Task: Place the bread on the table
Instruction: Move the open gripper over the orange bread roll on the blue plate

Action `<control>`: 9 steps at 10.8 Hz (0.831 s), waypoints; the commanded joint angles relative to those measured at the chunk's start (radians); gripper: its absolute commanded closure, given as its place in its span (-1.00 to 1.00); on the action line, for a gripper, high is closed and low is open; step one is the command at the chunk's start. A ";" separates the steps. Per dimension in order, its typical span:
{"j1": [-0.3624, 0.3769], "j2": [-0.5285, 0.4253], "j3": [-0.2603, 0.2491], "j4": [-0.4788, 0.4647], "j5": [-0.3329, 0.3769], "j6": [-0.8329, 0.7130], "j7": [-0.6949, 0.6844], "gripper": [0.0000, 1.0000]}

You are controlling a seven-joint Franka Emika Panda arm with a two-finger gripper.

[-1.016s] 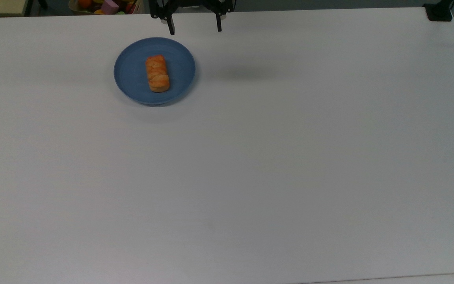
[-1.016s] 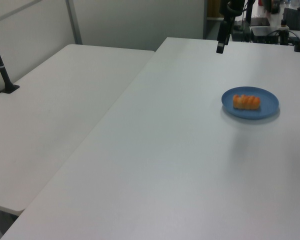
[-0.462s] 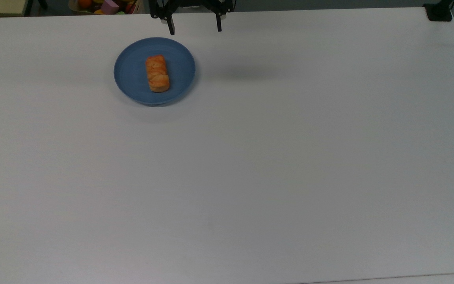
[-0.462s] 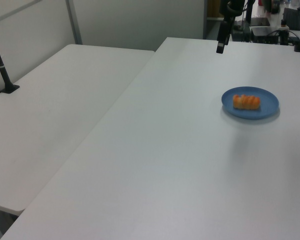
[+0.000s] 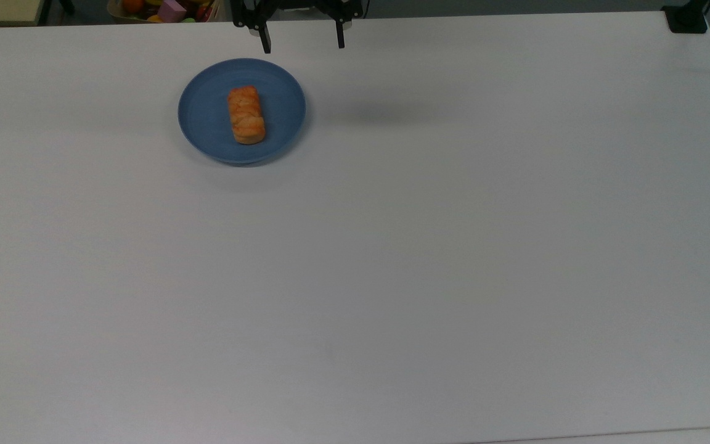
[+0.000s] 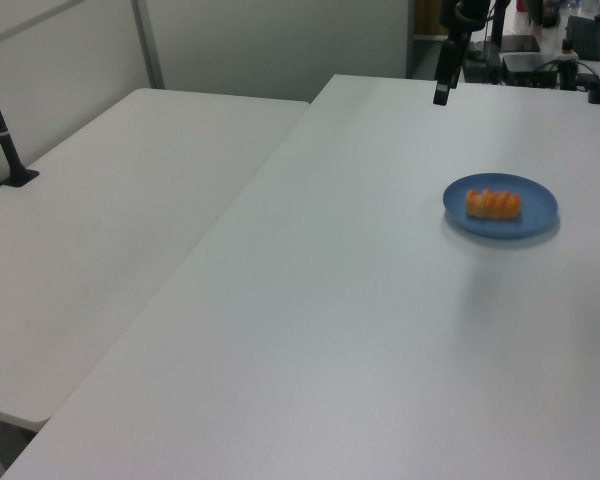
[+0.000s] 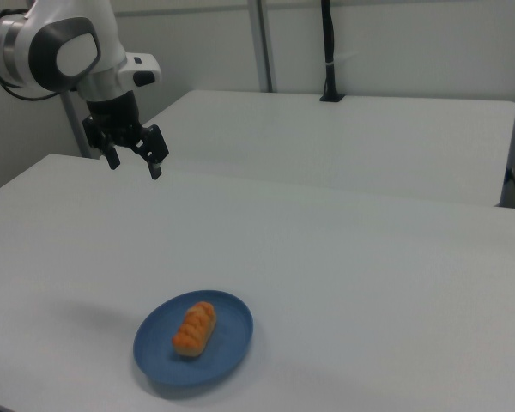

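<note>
- Sitting untouched: the bread [image 5: 246,115] is lying on the blue plate [image 5: 207,117], near the plate's middle, long axis running 12 to 6 o'clock in the top view.
- The gripper [image 5: 301,41] is hanging in the air with fingers spread wide apart, gripping nothing; in the top view it is lying at about 1 o'clock from the plate, beyond its rim.
- In the right view the gripper [image 7: 134,160] is showing well above the surface [image 7: 369,257] and well apart from the bread [image 7: 194,328].
- Judging progress: nothing of the task is looking done yet. Approach, descent, grasp, lift and set-down on the bare surface are all remaining.
- Open surface is lying at 3 and 6 o'clock of the plate in the top view, giving plenty of room for placing.
</note>
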 commanded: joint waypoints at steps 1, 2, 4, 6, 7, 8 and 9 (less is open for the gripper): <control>-0.014 -0.027 0.012 -0.039 -0.016 -0.022 -0.063 -1.00; -0.033 -0.027 0.012 -0.041 -0.016 -0.021 -0.106 -1.00; -0.051 -0.027 -0.002 -0.046 -0.017 -0.025 -0.189 -1.00; -0.063 -0.026 -0.028 -0.065 -0.036 -0.025 -0.234 -1.00; -0.063 -0.026 -0.040 -0.084 -0.060 -0.025 -0.236 -1.00; -0.068 -0.024 -0.045 -0.105 -0.082 -0.025 -0.239 -1.00; -0.076 -0.023 -0.063 -0.127 -0.088 -0.027 -0.240 -1.00</control>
